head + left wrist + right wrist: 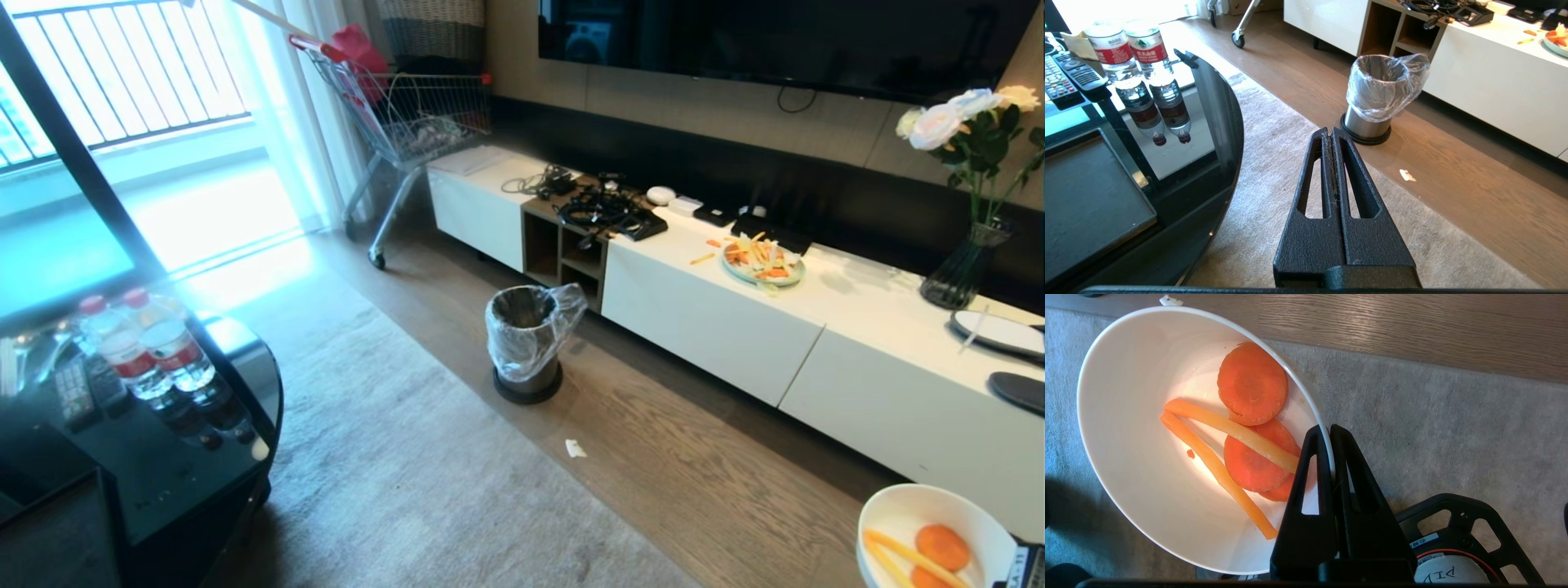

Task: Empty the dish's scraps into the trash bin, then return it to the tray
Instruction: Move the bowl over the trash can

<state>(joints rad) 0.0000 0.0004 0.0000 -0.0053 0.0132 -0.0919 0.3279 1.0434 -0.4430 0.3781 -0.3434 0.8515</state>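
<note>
Gripping the dish (1147,428) by its rim, the right gripper (1329,435) has its jaws clamped on the white wall, one finger inside, one outside, above grey carpet near the wood floor's edge. Scraps (1245,437), carrot rounds and pale sticks, lie inside. The trash bin (526,343) stands well apart on open floor before the white cabinet (710,318). Red-labelled bottles (1133,69) show writing too small to read. Left gripper (1331,136), jaws together, hangs over carpet
</note>
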